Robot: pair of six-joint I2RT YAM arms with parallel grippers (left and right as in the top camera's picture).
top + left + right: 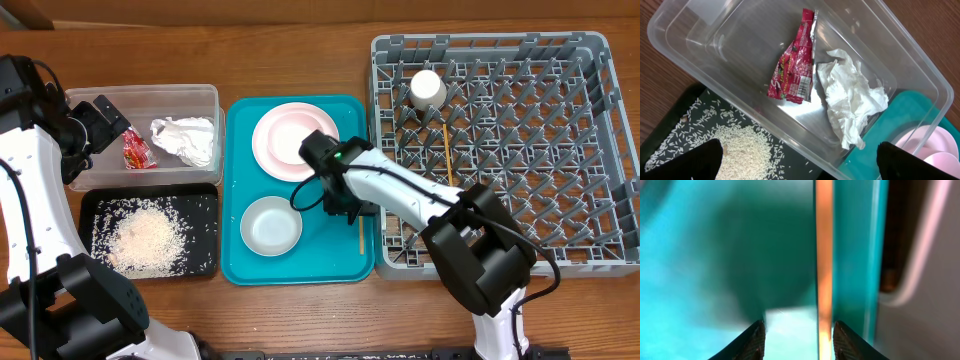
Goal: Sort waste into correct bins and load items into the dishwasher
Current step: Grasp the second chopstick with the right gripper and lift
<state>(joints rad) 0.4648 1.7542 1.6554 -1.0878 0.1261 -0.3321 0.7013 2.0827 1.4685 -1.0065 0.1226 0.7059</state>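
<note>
Straddling chopstick | right gripper jaws half spread, not pinching yet | stick lies flat beside the wall of the teal tray | risk: off-centre closing may roll or pivot it, fingertip catching that wall

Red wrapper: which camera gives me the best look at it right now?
Left wrist. There the red wrapper is close and sharp, lying in the clear tub beside the white napkin. Overhead shows it only as a small red patch in the tub. The right wrist view does not show it.
</note>
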